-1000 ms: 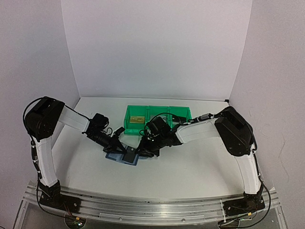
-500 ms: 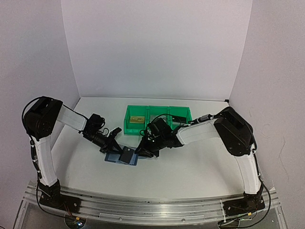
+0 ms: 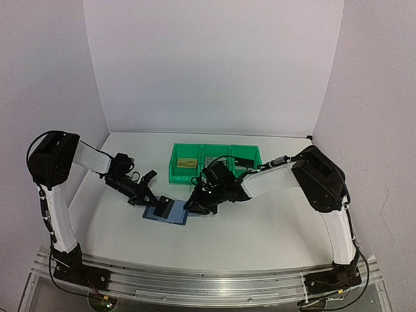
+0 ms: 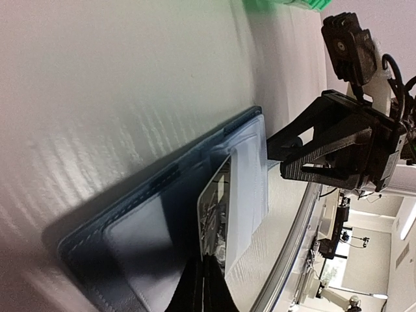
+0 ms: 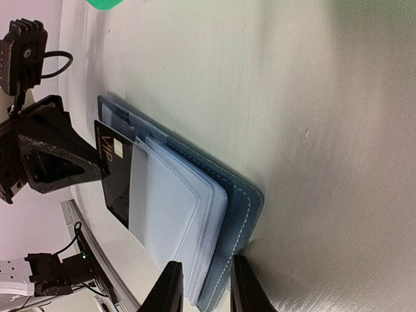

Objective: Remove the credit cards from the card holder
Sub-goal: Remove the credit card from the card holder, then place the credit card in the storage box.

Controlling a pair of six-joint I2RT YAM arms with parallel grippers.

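Observation:
The blue card holder lies open on the table, pale sleeves up. It also shows in the left wrist view and the right wrist view. My left gripper is shut on a black credit card. The card sticks partly out of a sleeve at the holder's left end. My right gripper sits at the holder's right end, jaws a little apart, fingertips over its edge. A tan card lies in a bin.
Three green bins stand in a row just behind the holder. The right one holds a dark item. White walls close the back and sides. The metal rail runs along the near table edge.
My left gripper has moved left, away from the right gripper, drawing the black card further out of the sleeve. The right gripper and the card holder have stayed put.

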